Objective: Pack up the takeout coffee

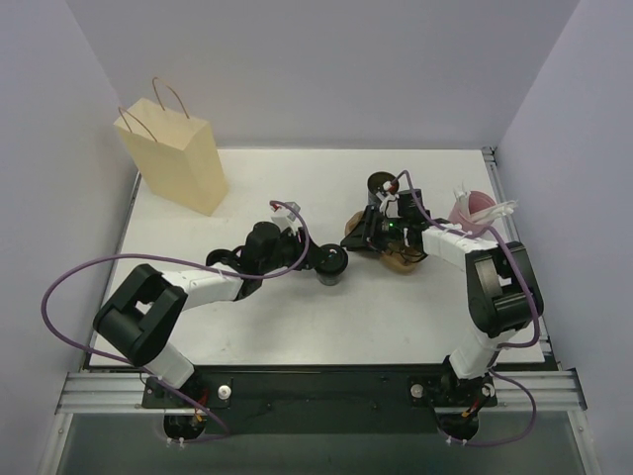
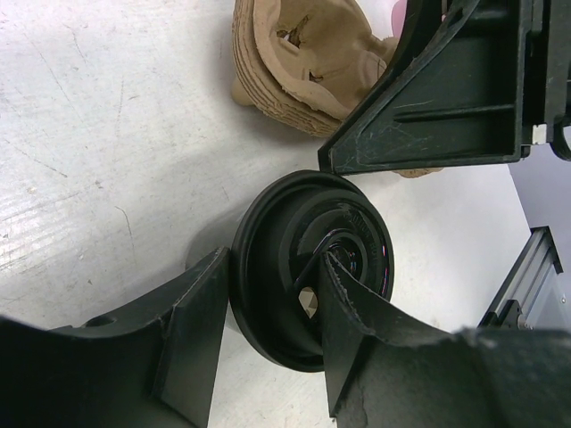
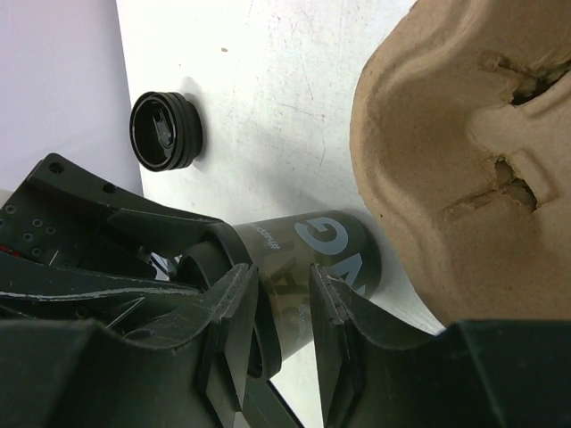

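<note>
Just beside the carrier (image 3: 464, 169), your right gripper (image 3: 278, 285) is part open by the printed cup (image 3: 343, 254), so that arm is nearer; your left gripper (image 2: 272, 276) grips that same cup (image 2: 303, 223) farther off.

I read one black-lidded cup (image 2: 294, 267) standing upright, left of the brown pulp carrier (image 3: 446, 160). That cup is dark and lettered, its side near that carrier. A second cup (image 3: 165, 132), lidded, stands apart behind. The tan paper bag (image 1: 178, 163) stands upright, far left.
</note>
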`<action>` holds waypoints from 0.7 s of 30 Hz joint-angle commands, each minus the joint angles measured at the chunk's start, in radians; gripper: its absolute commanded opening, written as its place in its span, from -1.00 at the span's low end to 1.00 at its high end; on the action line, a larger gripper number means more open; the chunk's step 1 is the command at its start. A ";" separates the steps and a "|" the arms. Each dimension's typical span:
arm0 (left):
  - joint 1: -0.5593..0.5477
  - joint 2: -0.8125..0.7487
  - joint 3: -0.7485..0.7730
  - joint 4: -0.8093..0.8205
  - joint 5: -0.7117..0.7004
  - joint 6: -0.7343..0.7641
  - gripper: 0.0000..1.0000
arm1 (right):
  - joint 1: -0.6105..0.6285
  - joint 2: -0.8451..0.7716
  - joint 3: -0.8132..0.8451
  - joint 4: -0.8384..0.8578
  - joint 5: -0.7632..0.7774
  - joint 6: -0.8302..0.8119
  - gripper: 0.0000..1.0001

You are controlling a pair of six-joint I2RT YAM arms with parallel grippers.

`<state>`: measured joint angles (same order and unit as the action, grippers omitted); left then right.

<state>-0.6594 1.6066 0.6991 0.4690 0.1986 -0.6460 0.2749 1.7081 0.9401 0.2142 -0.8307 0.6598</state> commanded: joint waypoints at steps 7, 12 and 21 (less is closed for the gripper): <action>-0.016 0.122 -0.084 -0.408 -0.047 0.131 0.01 | 0.004 0.004 -0.035 0.114 -0.091 0.018 -0.43; -0.016 0.124 -0.089 -0.409 -0.048 0.131 0.01 | -0.006 -0.014 -0.021 0.111 -0.091 0.034 -0.42; -0.016 0.127 -0.087 -0.408 -0.045 0.131 0.01 | -0.025 -0.044 -0.006 0.086 -0.081 0.046 -0.41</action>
<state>-0.6594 1.6146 0.7048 0.4721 0.2062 -0.6460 0.2596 1.7130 0.9173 0.2943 -0.8806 0.7071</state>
